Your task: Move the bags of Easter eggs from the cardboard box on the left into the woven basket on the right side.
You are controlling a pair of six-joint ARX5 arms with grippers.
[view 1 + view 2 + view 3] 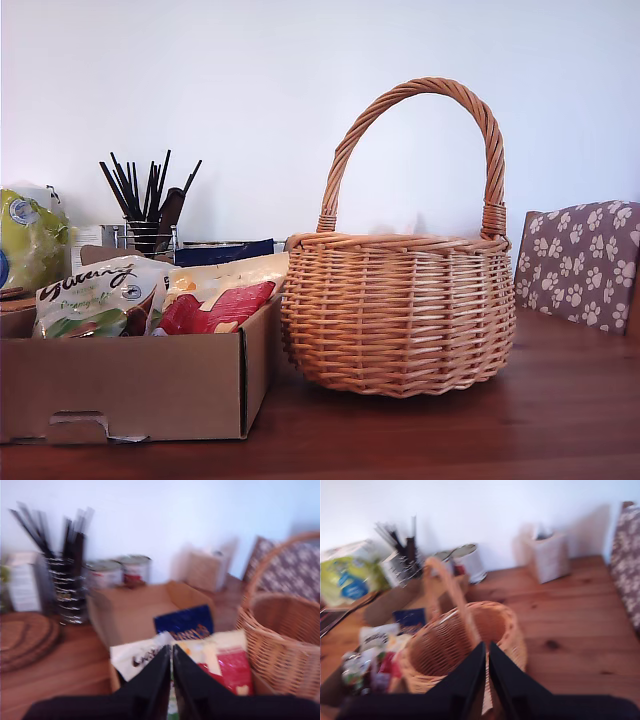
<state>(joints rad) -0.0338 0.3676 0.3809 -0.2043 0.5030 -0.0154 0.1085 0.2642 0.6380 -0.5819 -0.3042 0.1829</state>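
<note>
The cardboard box sits at the exterior view's left. In it lie a white-green bag, a cream-yellow and red bag and, at the back, a dark blue bag. The woven basket stands just to the right of it, and its inside looks bare in the second wrist view. No arm shows in the exterior view. My first gripper hangs shut above the white bag and the red bag, holding nothing. My second gripper is shut over the basket's rim, also holding nothing.
A wire holder of black sticks and a yellow-green bag stand behind the box. Two cans and a pale box line the wall. A paw-print cushion is at the exterior view's right. Round mats lie beside the box.
</note>
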